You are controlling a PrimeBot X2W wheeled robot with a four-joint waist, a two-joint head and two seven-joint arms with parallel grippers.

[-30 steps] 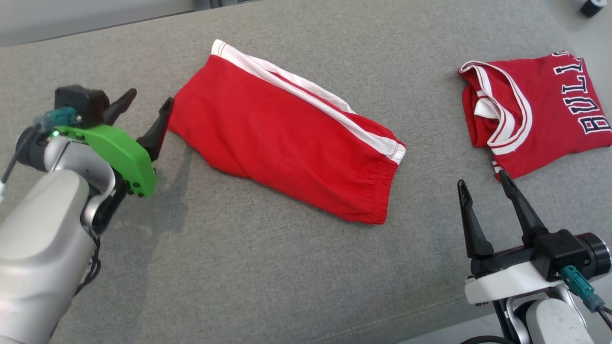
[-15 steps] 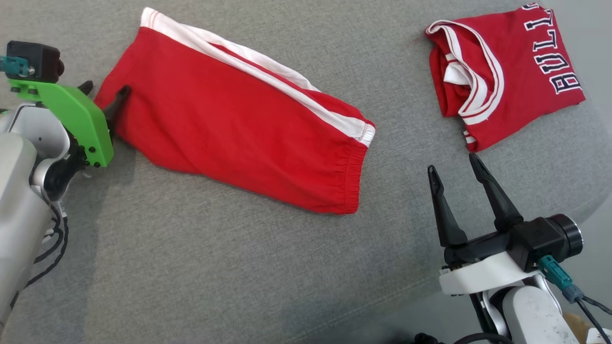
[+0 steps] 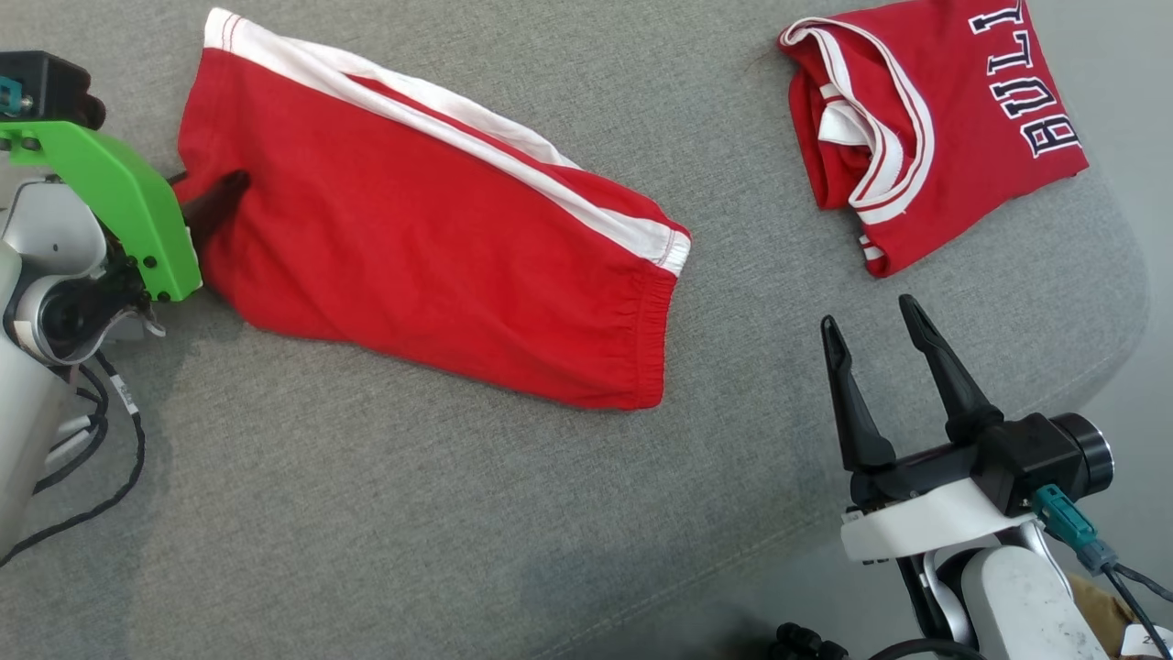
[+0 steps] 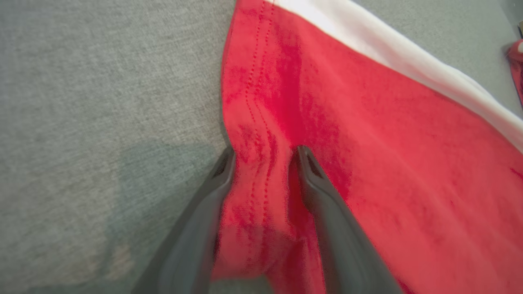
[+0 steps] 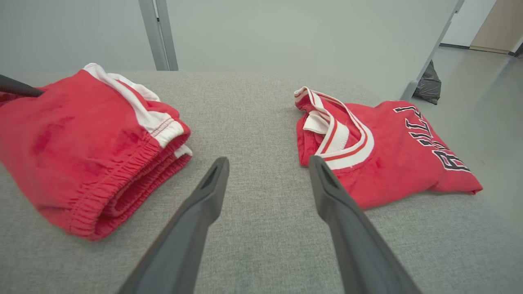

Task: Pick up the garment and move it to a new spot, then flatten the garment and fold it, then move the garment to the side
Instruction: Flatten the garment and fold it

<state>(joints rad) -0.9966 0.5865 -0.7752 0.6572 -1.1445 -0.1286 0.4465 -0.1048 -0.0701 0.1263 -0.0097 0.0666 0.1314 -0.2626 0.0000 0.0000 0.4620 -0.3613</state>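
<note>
Garment, folded red shorts with white side stripe (image 3: 431, 247), lies left of centre on grey fabric worktop (image 3: 458, 513). Left pincer (image 4: 265, 151) parted, astride the shorts' left hem, not clenched. Right pincer (image 3: 868, 311) released, empty, near folded red jersey (image 3: 953, 137).

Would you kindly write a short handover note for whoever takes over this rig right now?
Left claw: open, jaws astride the hem of the red shorts, cloth between them, not clamped.
Right claw: open, empty, above the grey cushion between the shorts and the red jersey.
Things: the shorts lie flat, apparently folded in half; the jersey lies folded at the right end.
Done: flattening and folding, by the look of it.
Left: grip the hem and move the shorts aside.
</note>
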